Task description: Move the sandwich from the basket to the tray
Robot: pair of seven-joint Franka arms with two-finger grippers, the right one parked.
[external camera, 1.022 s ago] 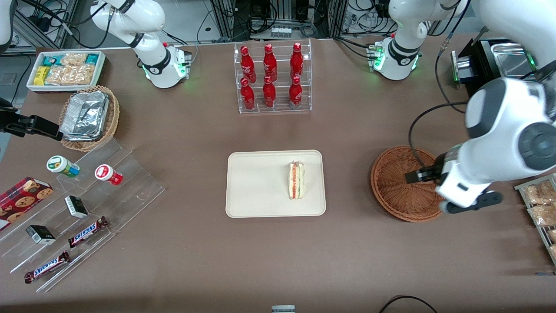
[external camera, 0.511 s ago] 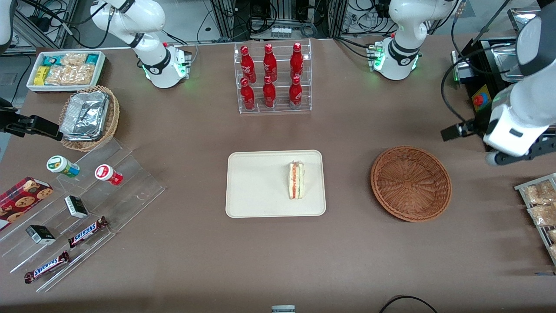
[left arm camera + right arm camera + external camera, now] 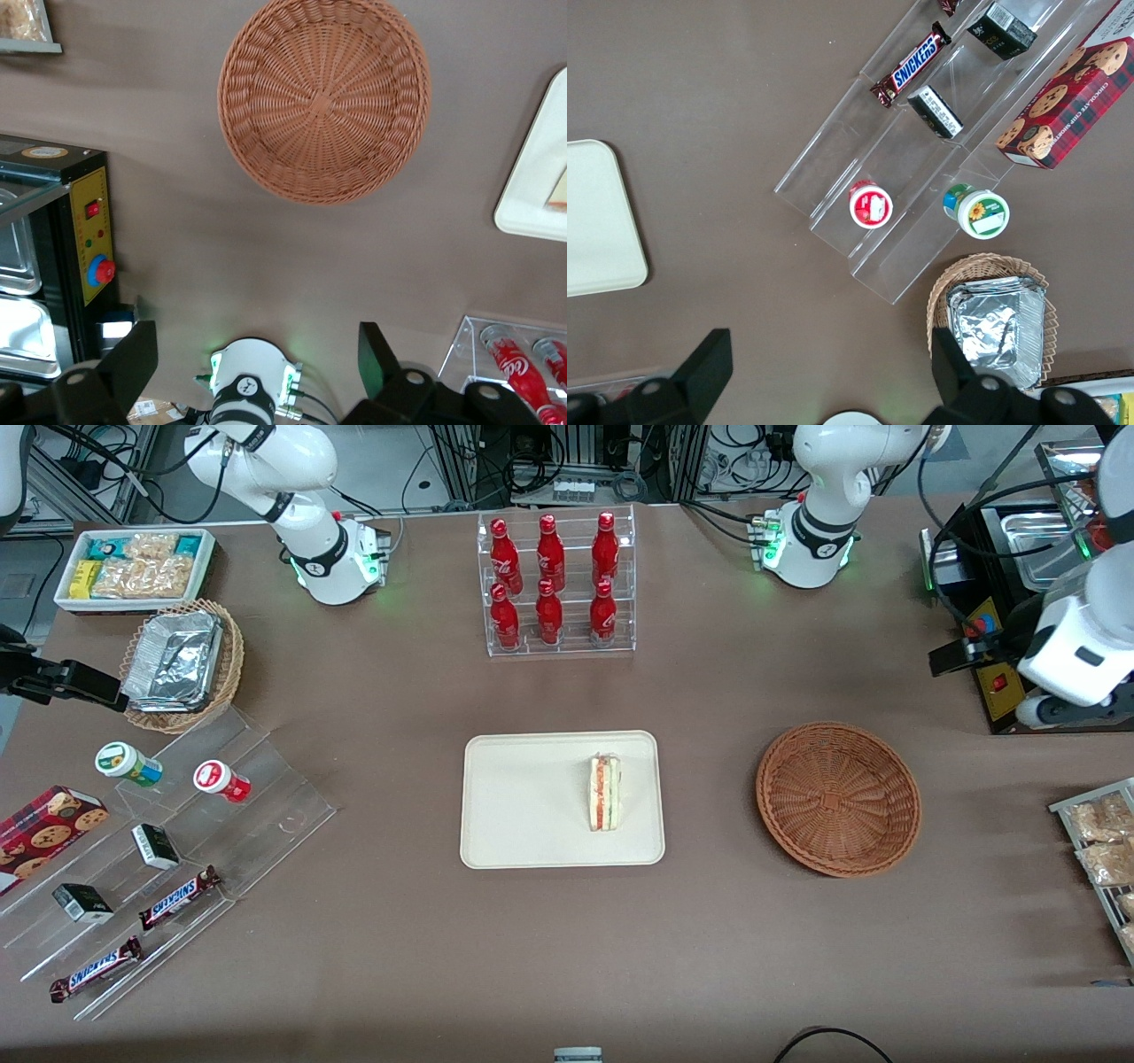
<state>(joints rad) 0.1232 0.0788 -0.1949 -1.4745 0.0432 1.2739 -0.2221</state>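
Observation:
The sandwich lies on the cream tray, near the tray's end that faces the basket. The reddish-brown wicker basket stands beside the tray toward the working arm's end of the table, with nothing in it. My left gripper hangs high over the table, farther from the front camera than the basket and closer to the working arm's end. It is open and holds nothing. The left wrist view looks down on the empty basket, a corner of the tray and the wide-apart gripper.
A black appliance with a yellow control panel stands just under the gripper. A rack of snack packets lies at the working arm's end. A clear rack of red bottles stands farther back. Acrylic steps with snacks lie toward the parked arm's end.
My gripper has gone from over the basket's edge toward the working arm's end and away from the front camera. The sandwich has stayed on the tray.

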